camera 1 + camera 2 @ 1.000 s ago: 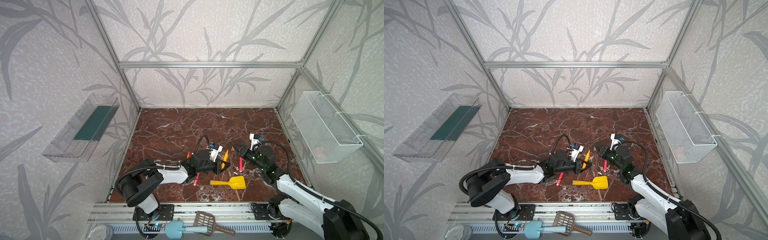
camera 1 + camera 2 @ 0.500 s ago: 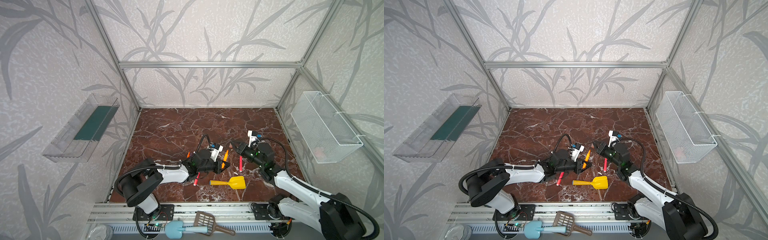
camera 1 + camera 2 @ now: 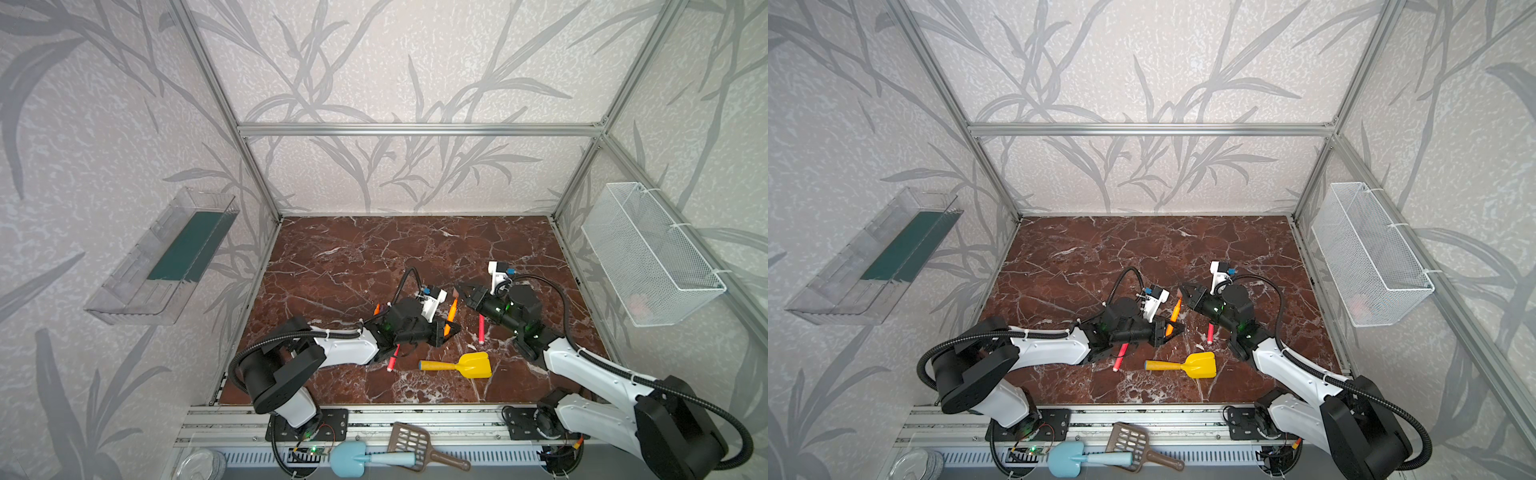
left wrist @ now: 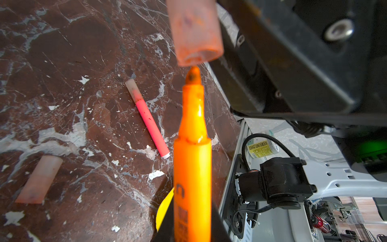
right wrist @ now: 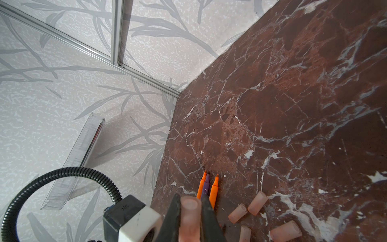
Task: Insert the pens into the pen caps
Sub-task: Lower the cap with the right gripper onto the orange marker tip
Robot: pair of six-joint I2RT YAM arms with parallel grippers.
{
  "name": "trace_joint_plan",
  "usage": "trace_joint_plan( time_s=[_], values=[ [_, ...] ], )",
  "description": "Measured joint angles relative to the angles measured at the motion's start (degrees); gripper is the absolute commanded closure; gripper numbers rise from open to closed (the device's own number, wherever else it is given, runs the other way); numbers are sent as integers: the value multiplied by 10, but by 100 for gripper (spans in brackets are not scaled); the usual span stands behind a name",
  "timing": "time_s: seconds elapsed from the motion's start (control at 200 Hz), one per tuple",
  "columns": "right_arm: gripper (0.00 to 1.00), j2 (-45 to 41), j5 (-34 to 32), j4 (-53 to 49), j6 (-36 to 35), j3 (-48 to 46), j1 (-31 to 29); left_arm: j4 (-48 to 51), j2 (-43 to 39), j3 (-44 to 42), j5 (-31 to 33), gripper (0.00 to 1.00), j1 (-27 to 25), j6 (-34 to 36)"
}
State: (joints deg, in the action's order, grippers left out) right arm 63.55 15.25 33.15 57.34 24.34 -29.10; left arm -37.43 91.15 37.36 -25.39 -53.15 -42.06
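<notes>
The left tool (image 3: 448, 329) is clenched on the barrel of a thin orange marker pen (image 3: 451, 314), which is held slanted above the dark red marble table (image 3: 374, 257) with its pointed tip raised toward the far right. The right tool (image 3: 459, 292), just beyond that tip, is clenched on a short translucent pinkish pen cap (image 5: 189, 216), which is pinched between both black fingers (image 5: 172, 220) and juts out past their ends. In the left wrist view the cap's open mouth is turned toward the pen, and the stained tip is seen right at that mouth, nearly in line with it. The tip is not seated inside, and whether the two touch cannot be told.

Just right of the left tool, beneath the right arm, a red-pink marker pen (image 3: 481, 328) is laid flat on the table, with a cap already fitted over its tip. A second red-pink pen (image 3: 392, 358) is seen on the near side of the left arm, partly hidden beneath it. Nearer still, between the two arms, a yellow plastic toy shovel (image 3: 461, 365) is laid with its blade to the right. In the right wrist view two uncapped orange pens (image 5: 214, 187) and one purple pen (image 5: 207, 184) are seen close side by side, and four loose caps (image 5: 258, 200) are scattered just beside them.
</notes>
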Motion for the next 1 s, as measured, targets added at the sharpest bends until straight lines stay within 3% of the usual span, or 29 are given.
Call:
trace_joint_plan(
  time_s=[1.005],
  values=[
    [100,-14,-64,-17,-33,-1,-22,-1,0,0,4,100,0,0]
  ],
)
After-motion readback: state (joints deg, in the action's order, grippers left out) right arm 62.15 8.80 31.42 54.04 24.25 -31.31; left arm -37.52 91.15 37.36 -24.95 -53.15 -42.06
